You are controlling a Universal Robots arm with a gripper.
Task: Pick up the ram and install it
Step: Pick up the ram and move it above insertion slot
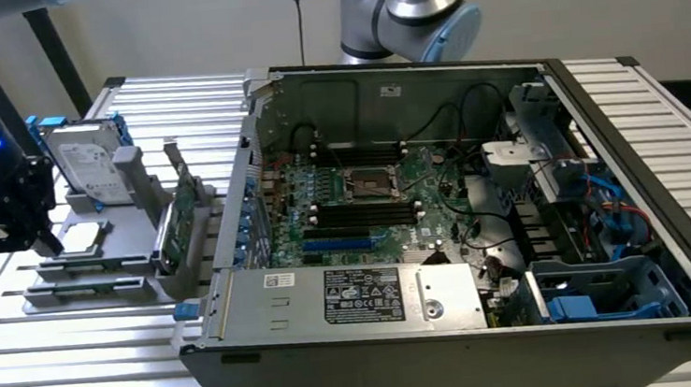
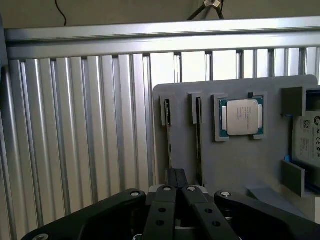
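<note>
Arm (image 1: 411,9) reaches in beside the open PC case (image 1: 644,177) from the ext. view's top left, w/ the black gripper (image 2: 176,176) low over the slatted table (image 2: 75,150), at the edge of the grey parts tray (image 2: 235,165) and well apart from the motherboard (image 1: 371,201). Pincer is clenched: fingers (image 2: 170,197) pressed together, tips meeting, nothing visible btwn them. Ram (image 2: 169,135) stands on edge in a narrow tray slot, its near end just beside the fingertips; can't tell if they touch. Second stick (image 2: 198,135) sits in the next slot over, CPU (image 2: 242,116) lies flat in its recess beyond that, hard drive (image 1: 80,165) stands in the tray's far corner. Green card (image 1: 173,223) stands upright btwn tray and case.
</note>
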